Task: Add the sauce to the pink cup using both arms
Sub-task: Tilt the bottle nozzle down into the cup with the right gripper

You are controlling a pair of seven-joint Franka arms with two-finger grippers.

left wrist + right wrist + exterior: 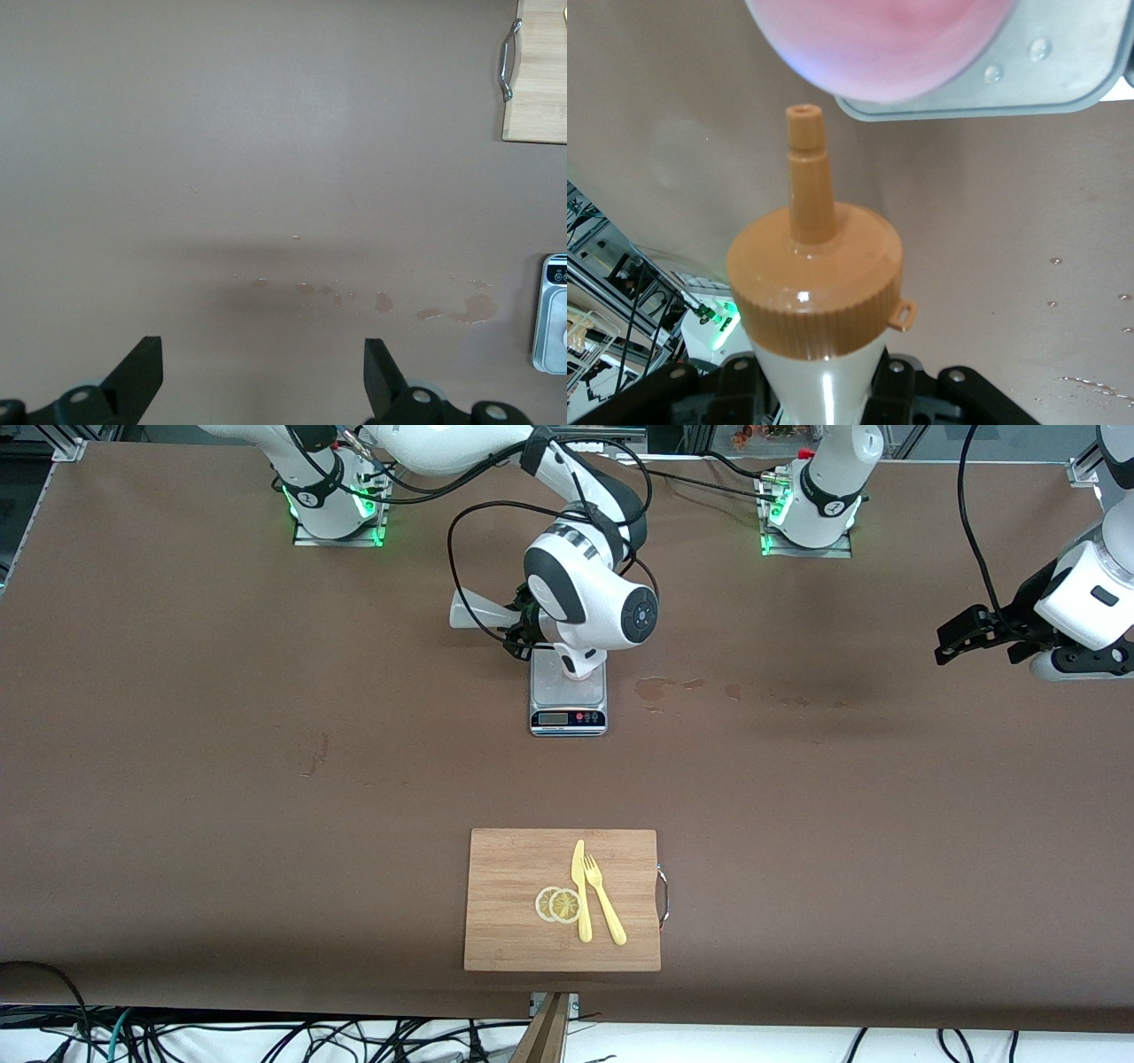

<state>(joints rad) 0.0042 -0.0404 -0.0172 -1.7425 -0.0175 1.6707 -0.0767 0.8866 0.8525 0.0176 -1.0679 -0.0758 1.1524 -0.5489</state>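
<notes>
Right end effector (523,633) pinching sauce (819,292) by pink cup (877,44) | left end effector (261,381) spread, empty

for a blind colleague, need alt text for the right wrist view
The right gripper holds the sauce bottle, its orange nozzle aimed at the pink cup on the grey kitchen scale, above the brown table.
</notes>
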